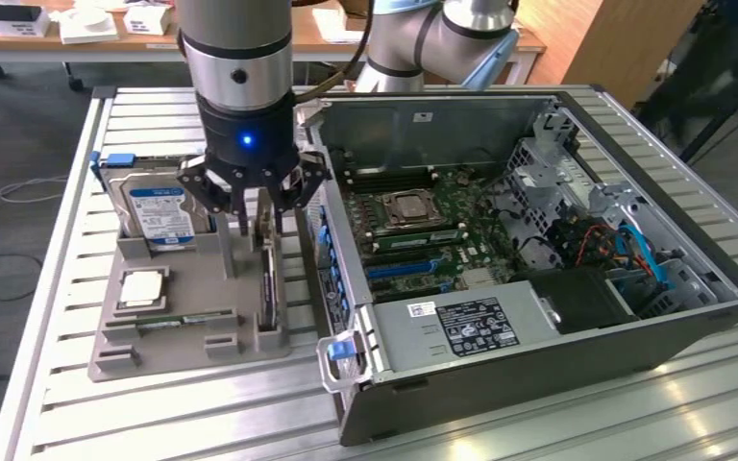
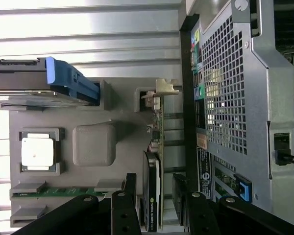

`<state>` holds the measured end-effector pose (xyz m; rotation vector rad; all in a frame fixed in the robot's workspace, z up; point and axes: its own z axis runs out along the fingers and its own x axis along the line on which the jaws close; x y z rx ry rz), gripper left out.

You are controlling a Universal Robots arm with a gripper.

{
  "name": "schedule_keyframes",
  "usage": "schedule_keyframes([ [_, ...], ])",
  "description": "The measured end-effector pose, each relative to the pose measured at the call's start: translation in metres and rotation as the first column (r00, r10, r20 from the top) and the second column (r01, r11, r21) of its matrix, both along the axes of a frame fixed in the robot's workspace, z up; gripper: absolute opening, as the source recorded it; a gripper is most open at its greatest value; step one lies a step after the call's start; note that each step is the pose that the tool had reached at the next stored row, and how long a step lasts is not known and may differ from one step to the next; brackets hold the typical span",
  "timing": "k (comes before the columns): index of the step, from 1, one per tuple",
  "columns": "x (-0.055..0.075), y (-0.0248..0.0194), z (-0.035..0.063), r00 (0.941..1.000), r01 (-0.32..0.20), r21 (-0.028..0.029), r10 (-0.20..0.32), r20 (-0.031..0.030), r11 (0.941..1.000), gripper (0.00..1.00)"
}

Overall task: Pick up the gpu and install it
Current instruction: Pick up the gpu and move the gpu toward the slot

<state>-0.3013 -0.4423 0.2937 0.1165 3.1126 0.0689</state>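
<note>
A ribbed metal surface [image 1: 151, 413] fills the foreground. On it, toward the exterior view's right, an open computer case [image 1: 676, 336] lies on its side. Its grey power supply [image 1: 472, 322] is nearest, and the motherboard [image 1: 407, 226] sits deeper inside.

Just beside the case, toward the exterior view's left, sits a grey parts tray [image 1: 151, 360]. A narrow RAM stick [image 1: 189, 319] lies in its near part, and a square processor [image 1: 145, 286] lies a little farther back.

The gpu [image 1: 266, 279] stands on its thin edge in slots along the tray's case-side border. Its long axis runs from near to far, parallel to the case wall.

In the wrist view the gpu [image 2: 154, 191] shows as a slim card with a black cooler block. Its silver bracket is at the end next to the hard drive.

The jaws hang straight above the card, spread only partway and holding nothing. One dark finger stands on each flat side of the card. The gap between them crosses the card's thickness, not its length, and neither finger appears to touch it. The card therefore lies directly below and between the jaws.

Farther back, a hard drive [image 1: 161, 213] with a blue-and-white label stands upright in the tray. The arm [image 1: 234, 58] rises above it. Desks [image 1: 100, 43] line the far background.
</note>
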Motion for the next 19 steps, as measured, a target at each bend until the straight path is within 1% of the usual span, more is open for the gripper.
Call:
schedule_keyframes([
  [5,0.0,0.0,-0.0062,1.0,0.0,0.0,0.0,-0.0001,1.0,0.43],
  [15,0.0,0.0,-0.0153,1.0,0.0,0.0,0.0,0.0,1.0,0.43],
  [19,0.0,-0.0006,-0.0157,1.0,0.0,-0.0001,0.0,-0.0001,1.0,0.43],
])
